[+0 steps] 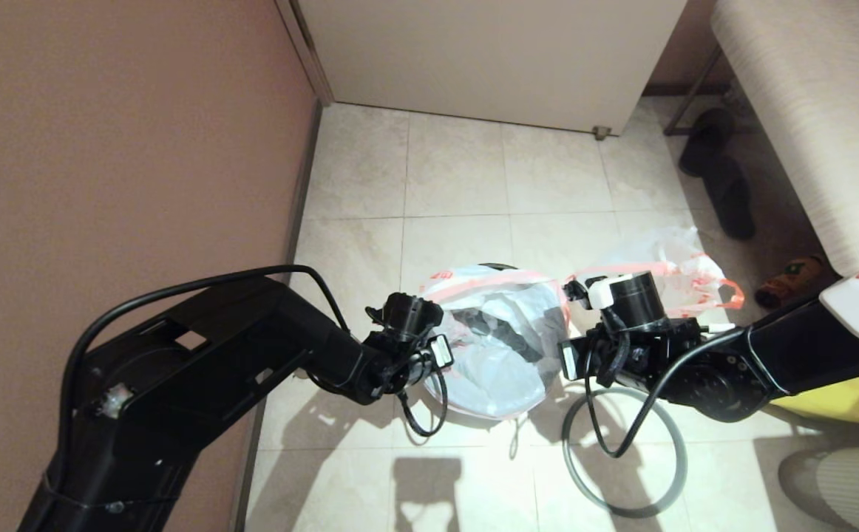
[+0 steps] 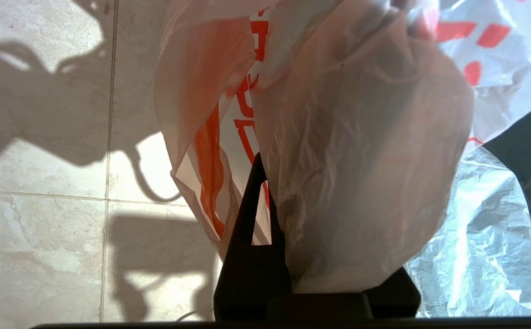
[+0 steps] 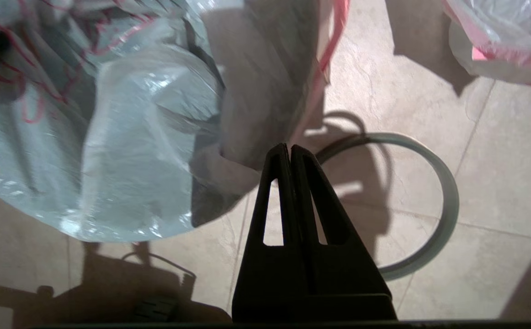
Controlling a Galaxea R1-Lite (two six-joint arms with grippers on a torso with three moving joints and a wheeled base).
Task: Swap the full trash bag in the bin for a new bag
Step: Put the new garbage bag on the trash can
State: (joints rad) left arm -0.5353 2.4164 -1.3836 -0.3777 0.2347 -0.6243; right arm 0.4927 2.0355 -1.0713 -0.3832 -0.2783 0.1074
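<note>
Your left hand (image 2: 265, 183) pinched the new bag (image 2: 357, 151) at the bin (image 1: 500, 267); your right hand (image 3: 289, 148), pressed together, held nothing. You needed it to pull the other side over gently

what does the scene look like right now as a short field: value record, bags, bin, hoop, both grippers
new bag: draped over the bin, covering most of it
bin: black rim just visible behind the film
full trash bag: on the floor to the robot's right of the bin
grey hoop: flat on the floor tiles, off the bin
left gripper: shut on the new bag's rim
right gripper: shut, holding nothing, beside the new bag above the hoop
</note>
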